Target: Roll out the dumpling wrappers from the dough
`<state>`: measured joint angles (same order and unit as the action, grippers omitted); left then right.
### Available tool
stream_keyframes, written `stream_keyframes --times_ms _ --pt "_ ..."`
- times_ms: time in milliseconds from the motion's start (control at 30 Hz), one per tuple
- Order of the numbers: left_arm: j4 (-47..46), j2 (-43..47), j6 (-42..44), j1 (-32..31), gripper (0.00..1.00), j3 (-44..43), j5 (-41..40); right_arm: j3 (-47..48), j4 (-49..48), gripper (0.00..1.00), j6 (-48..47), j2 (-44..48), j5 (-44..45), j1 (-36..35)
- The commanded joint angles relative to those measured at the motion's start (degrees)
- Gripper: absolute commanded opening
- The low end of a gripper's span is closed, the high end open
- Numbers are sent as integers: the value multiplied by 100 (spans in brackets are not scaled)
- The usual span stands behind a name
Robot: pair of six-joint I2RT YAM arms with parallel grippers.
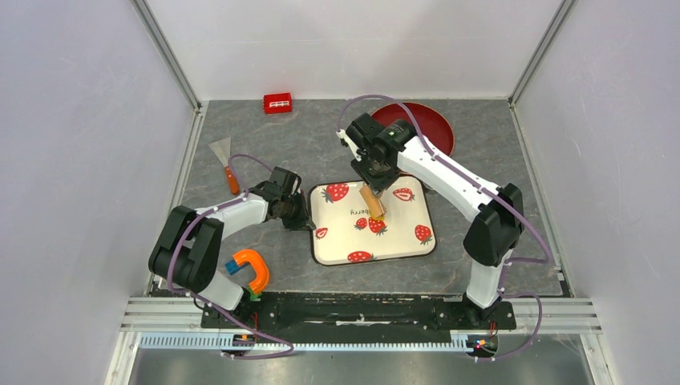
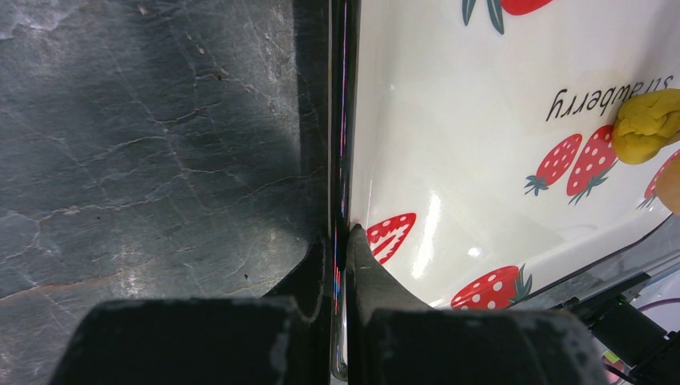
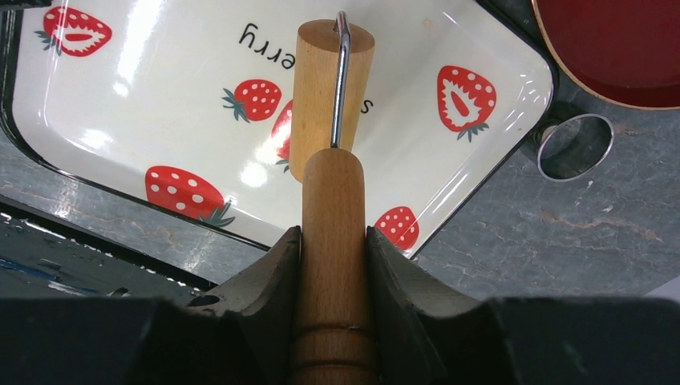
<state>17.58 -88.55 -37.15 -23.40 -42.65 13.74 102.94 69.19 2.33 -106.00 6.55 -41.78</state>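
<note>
Roller [image 3: 324, 92] at dough [image 2: 646, 125] on tray [image 1: 341, 242], both grippers clamped

Far left on the grey table: scraper [image 1: 224, 163] with an orange handle, lying flat, well apart from the tray. Nearer the arm bases, an orange U-shaped piece [image 1: 252, 269] with a blue tip sits by the left arm. Small red box [image 1: 277, 103] at the back edge.

Left gripper [image 1: 307, 222] is clenched on the tray's left rim. The left wrist view shows both fingers [image 2: 377, 269] pinched tight on the thin dark edge, one outside, one inside.

The tray is white with strawberry prints and lies flat at table centre. The dough, a yellow lump, is on the tray near its middle, just beside a pair of strawberry prints under the printed word. It is not flattened, still chunky.

Right gripper [image 3: 333, 241] is grasping the roller by its wooden handle, jaws snug on both sides. The roller's head hangs on a metal bracket and points out over the tray middle. The head probably touches the dough; the right wrist view hides the contact and the top view is too small.

Right of the tray: metal ring [image 3: 575, 147] on the table, just beside the tray's corner. Red plate [image 1: 431, 128] at the back right, partly covered by the right arm.
</note>
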Motion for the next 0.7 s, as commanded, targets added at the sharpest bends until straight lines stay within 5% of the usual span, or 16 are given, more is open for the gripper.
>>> stream_keyframes --times_ms 0,667 --pt "298 -335 5 -146 2 266 -529 -100 -46 0 -5 -47 127 3" --pt "298 -352 14 -148 2 249 -524 -609 -223 0 -22 -216 87 3"
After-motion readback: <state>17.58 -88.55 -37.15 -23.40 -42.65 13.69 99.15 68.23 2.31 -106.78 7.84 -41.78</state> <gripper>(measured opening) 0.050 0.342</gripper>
